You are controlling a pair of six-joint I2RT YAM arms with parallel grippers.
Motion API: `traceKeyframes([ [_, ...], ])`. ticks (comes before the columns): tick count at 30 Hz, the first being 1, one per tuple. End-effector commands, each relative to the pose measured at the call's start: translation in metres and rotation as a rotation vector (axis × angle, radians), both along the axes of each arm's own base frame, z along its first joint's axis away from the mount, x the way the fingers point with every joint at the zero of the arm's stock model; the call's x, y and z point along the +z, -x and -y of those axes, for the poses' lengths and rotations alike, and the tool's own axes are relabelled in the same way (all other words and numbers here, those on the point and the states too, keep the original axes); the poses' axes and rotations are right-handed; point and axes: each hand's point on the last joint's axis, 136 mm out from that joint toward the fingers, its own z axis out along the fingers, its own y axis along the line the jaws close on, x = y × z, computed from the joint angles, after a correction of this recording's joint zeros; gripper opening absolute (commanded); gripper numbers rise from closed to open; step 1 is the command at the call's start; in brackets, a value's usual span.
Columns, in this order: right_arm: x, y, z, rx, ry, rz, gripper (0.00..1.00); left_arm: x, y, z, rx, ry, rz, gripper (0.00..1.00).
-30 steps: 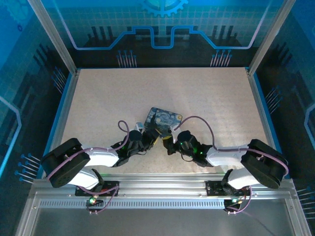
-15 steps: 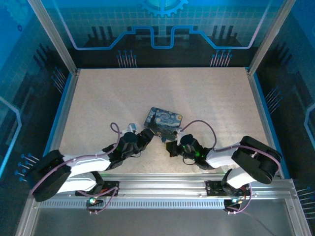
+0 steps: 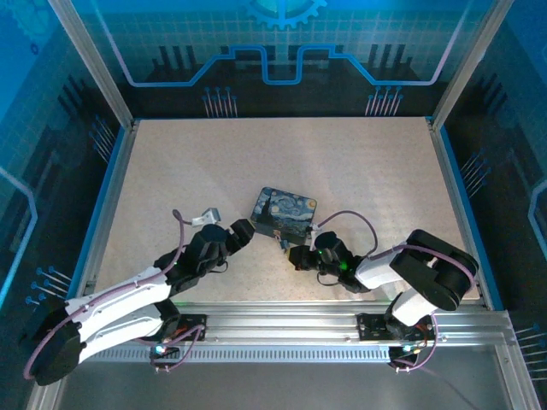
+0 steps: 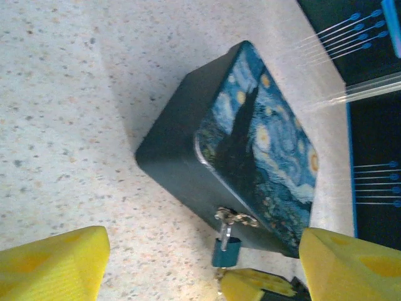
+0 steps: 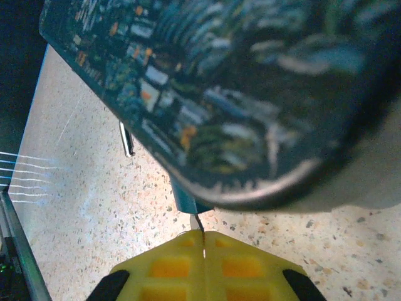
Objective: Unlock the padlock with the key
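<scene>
The padlock (image 4: 225, 251) hangs from the hasp (image 4: 235, 218) on the near side wall of the painted tin (image 3: 285, 212), its small body dangling just above the table (image 3: 367, 162). The right gripper (image 5: 203, 236) sits right under it, its yellow fingers (image 5: 169, 266) pressed tight together with the key (image 5: 198, 222) pinched in the seam. Only a thin dark sliver pokes out toward the bottom of the lock. From the right wrist view the tip reaches the lock body, but I cannot tell whether it is inside the keyway. The left gripper (image 4: 202, 249) is spread wide and grasps nothing. Its two pads sit well above the table, away from the lock and clear of the tin, aimed at the tin's near corner from the left. From above, the tin lies a little nearer than mid-table, turned at an angle, with both grippers close at its near edge. The speckled surface beyond the tin and out to both sides is open up to the blue border (image 3: 450, 184). Behind the grippers there is only a narrow strip of table before the metal rail (image 3: 282, 329).
</scene>
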Motion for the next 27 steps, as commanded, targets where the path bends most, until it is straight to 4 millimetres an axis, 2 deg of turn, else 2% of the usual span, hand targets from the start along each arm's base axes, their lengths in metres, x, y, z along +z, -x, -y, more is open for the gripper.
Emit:
traceKeyframes([
  [1, 0.002, -0.004, -0.002, 0.005, 0.000, 0.000, 0.10, 0.002, -0.002, -0.003, -0.054, -0.048, -0.011, 0.82],
  [8, 0.006, -0.002, 0.002, 0.029, 0.032, 0.030, 0.27, -0.002, -0.018, -0.009, -0.134, -0.027, -0.049, 0.86],
  [12, 0.018, -0.002, 0.005, 0.043, 0.043, 0.078, 0.35, -0.004, -0.031, -0.017, -0.161, -0.046, -0.052, 0.86],
  [14, 0.029, -0.001, 0.005, 0.064, 0.032, 0.116, 0.43, -0.002, -0.037, -0.018, -0.186, -0.052, -0.050, 0.86],
  [16, 0.039, 0.000, 0.005, 0.085, 0.015, 0.146, 0.51, 0.001, -0.044, -0.016, -0.219, -0.059, -0.050, 0.86],
  [19, 0.052, 0.002, 0.001, 0.137, -0.022, 0.167, 0.70, 0.006, -0.056, -0.008, -0.278, -0.075, -0.053, 0.87],
  [22, 0.060, 0.002, -0.004, 0.181, -0.072, 0.150, 0.83, 0.006, -0.069, 0.003, -0.328, -0.086, -0.067, 0.87],
  [25, 0.062, -0.001, -0.006, 0.185, -0.117, 0.131, 0.90, 0.000, -0.082, 0.013, -0.370, -0.096, -0.094, 0.85],
  [27, 0.063, -0.004, -0.007, 0.183, -0.139, 0.122, 0.92, -0.009, -0.091, 0.015, -0.380, -0.128, -0.126, 0.80],
])
